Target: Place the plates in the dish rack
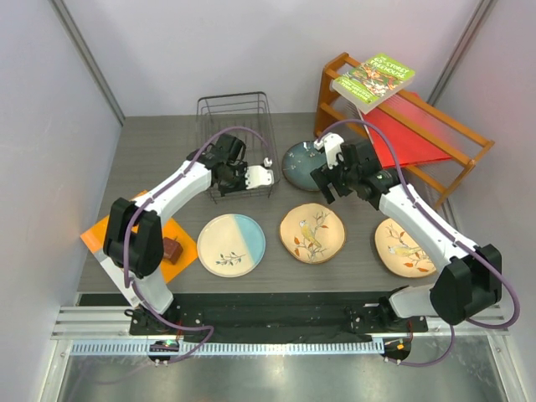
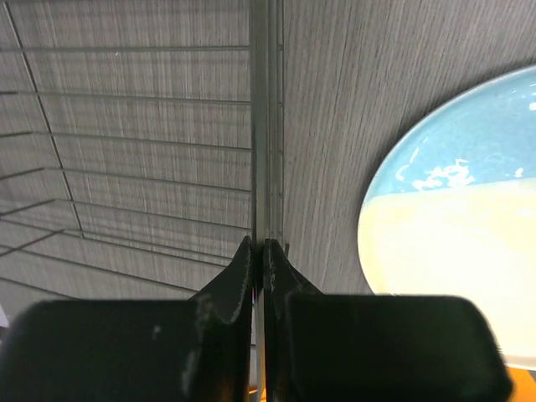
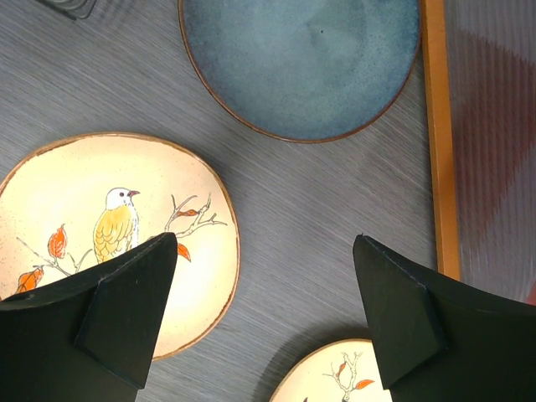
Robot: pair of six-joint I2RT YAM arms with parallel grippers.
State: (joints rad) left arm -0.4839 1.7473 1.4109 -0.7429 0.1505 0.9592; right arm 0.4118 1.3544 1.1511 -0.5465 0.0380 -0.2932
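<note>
The black wire dish rack (image 1: pixel 236 126) stands at the back, with no plates in it. My left gripper (image 1: pixel 224 186) is shut on the rack's near rim wire (image 2: pixel 260 167), as the left wrist view (image 2: pixel 260 248) shows. Four plates lie flat on the table: cream and light-blue (image 1: pixel 231 244) (image 2: pixel 456 226), dark blue-grey (image 1: pixel 301 166) (image 3: pixel 301 59), and two tan bird plates (image 1: pixel 311 233) (image 1: pixel 404 248). My right gripper (image 1: pixel 328 189) (image 3: pixel 264 251) is open and empty, hovering over bare table between the dark plate, the middle bird plate (image 3: pixel 109 226) and the right bird plate (image 3: pixel 335 377).
An orange wooden shelf (image 1: pixel 435 151) stands at the back right with a green book (image 1: pixel 373 79) on top and a red sheet (image 1: pixel 402 138) inside; its rail (image 3: pixel 437 134) runs beside my right gripper. An orange board (image 1: pixel 126 239) with a brown block (image 1: pixel 172 249) lies front left.
</note>
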